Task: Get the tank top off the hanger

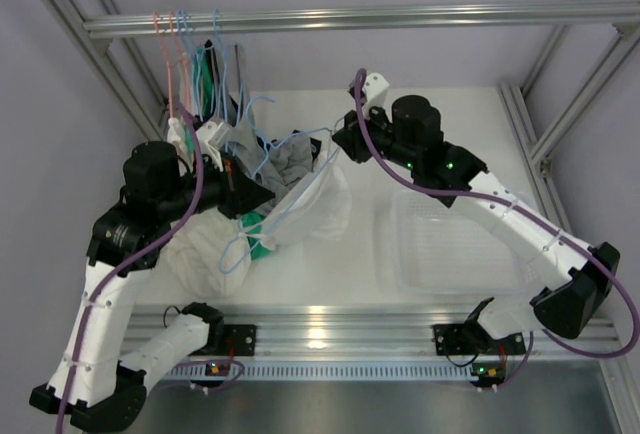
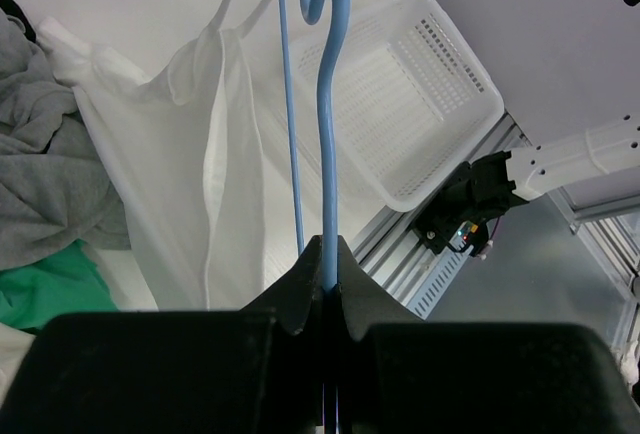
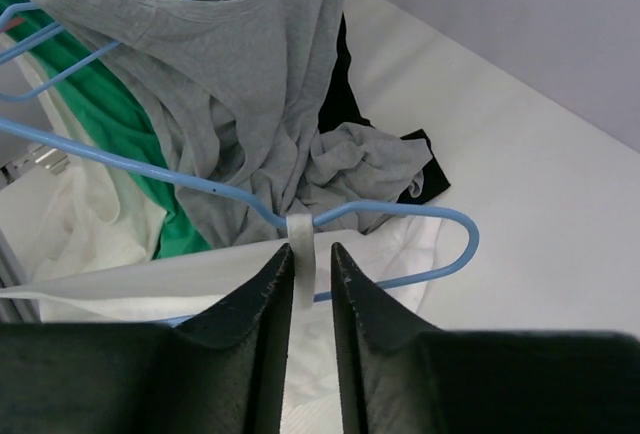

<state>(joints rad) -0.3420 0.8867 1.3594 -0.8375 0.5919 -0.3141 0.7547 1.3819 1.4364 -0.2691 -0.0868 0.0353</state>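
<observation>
The white tank top hangs on a blue hanger at mid table. My left gripper is shut on the hanger's near shoulder arm, with the tank top draped to its left. My right gripper is at the hanger's far shoulder. In the right wrist view its jaws stand narrowly open around the white strap, which loops over the hanger's notch. The strap touches the left finger; a gap shows at the right one.
A grey tank top on another blue hanger, a green garment and a black one lie behind. A rail with several hangers stands back left. A white basket sits at right.
</observation>
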